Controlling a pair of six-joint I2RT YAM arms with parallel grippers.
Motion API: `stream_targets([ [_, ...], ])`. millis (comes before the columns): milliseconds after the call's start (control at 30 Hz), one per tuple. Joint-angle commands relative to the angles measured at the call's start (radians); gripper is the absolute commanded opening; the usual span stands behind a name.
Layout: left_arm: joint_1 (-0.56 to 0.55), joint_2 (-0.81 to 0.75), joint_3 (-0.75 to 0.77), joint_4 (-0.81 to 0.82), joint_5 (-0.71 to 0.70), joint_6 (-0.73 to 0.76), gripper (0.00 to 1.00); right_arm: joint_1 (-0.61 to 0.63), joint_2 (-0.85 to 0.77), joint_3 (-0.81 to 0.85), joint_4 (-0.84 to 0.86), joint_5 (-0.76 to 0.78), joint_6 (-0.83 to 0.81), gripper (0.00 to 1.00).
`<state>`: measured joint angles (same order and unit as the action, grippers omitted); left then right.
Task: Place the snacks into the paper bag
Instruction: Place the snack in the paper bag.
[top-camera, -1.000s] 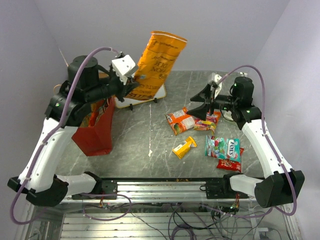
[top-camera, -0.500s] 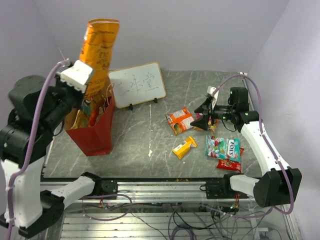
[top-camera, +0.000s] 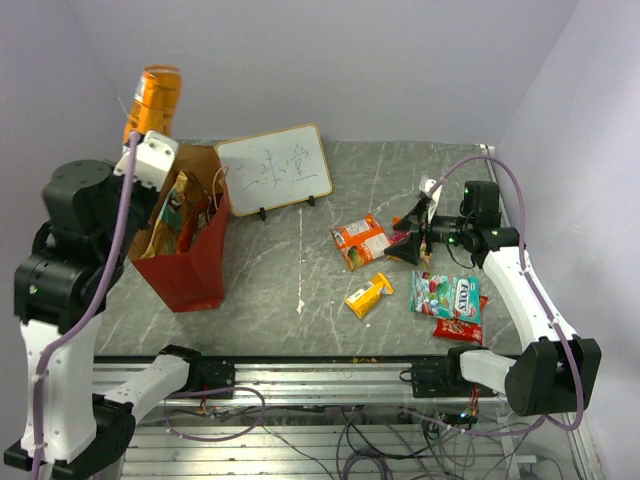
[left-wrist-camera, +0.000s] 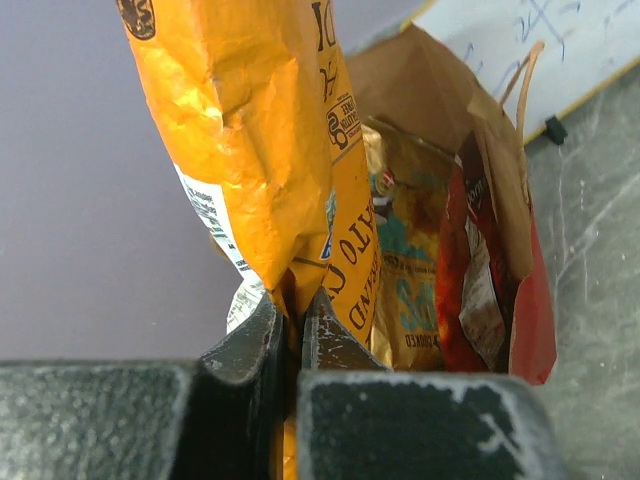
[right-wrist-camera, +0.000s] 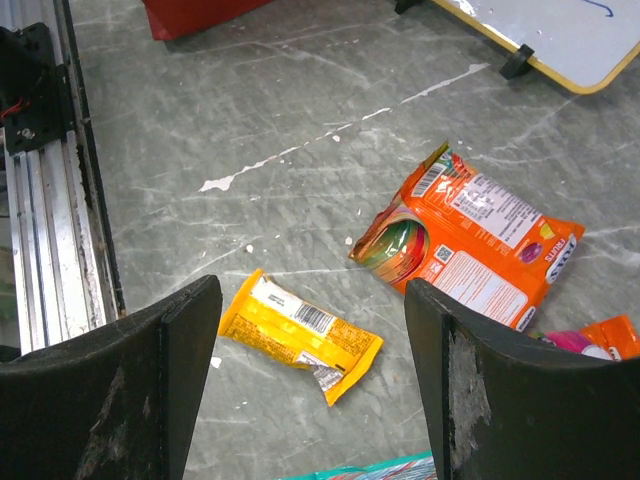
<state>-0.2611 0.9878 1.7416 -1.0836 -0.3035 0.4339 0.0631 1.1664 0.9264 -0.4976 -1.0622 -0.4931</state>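
- Orange chip bag (top-camera: 152, 95) is now held upright at the upper left of the top view, over the upper-left edge of the paper bag (top-camera: 190, 275). In the picture from a second earlier it is shown tilted over the white board (top-camera: 275, 170) at upper centre.
- It is pinched by its lower seam in the left claw (left-wrist-camera: 297, 315), whose jaws are drawn almost together on the foil, as is seen at the bottom of the left wrist view.
- The paper bag's mouth is shown open at the right of that view. A gold-brown chip bag (left-wrist-camera: 410, 260) and a red packet (left-wrist-camera: 465, 300) are already stood inside.
- The carry is therefore judged to be all but done. A small shift over the mouth, a lowering and a release are what is left for this snack, and its tall body may be caught on the rim or on a loop handle (left-wrist-camera: 523, 100).
- The right claw (right-wrist-camera: 310, 300) has been shifted only slightly at the right of the top view; its jaws are kept wide and nothing is gripped.
- Beneath it on the desk (right-wrist-camera: 200, 130) the yellow pack (right-wrist-camera: 300, 335) and the orange packet (right-wrist-camera: 470, 240) are left lying. The teal-white candy bag (top-camera: 445, 295) lies at the lower right of the top view, so several snacks are still to be bagged.
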Motion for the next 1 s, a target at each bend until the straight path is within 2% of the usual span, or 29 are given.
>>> stream_targets([
  [0,0.011,0.031,-0.023,0.0,-0.026,0.013,0.07,-0.012,-0.047,-0.026,0.024,-0.024,-0.012,0.74],
  [333,0.023,0.077,-0.086,-0.053,-0.012,0.012,0.07,-0.026,-0.086,-0.049,0.045,-0.036,0.003,0.74],
  [533,0.068,0.07,-0.122,-0.088,0.07,-0.004,0.07,-0.027,-0.083,-0.052,0.046,-0.035,-0.002,0.74],
  [967,0.07,0.071,-0.18,-0.13,0.055,0.028,0.07,-0.028,-0.081,-0.063,0.058,-0.032,0.002,0.74],
])
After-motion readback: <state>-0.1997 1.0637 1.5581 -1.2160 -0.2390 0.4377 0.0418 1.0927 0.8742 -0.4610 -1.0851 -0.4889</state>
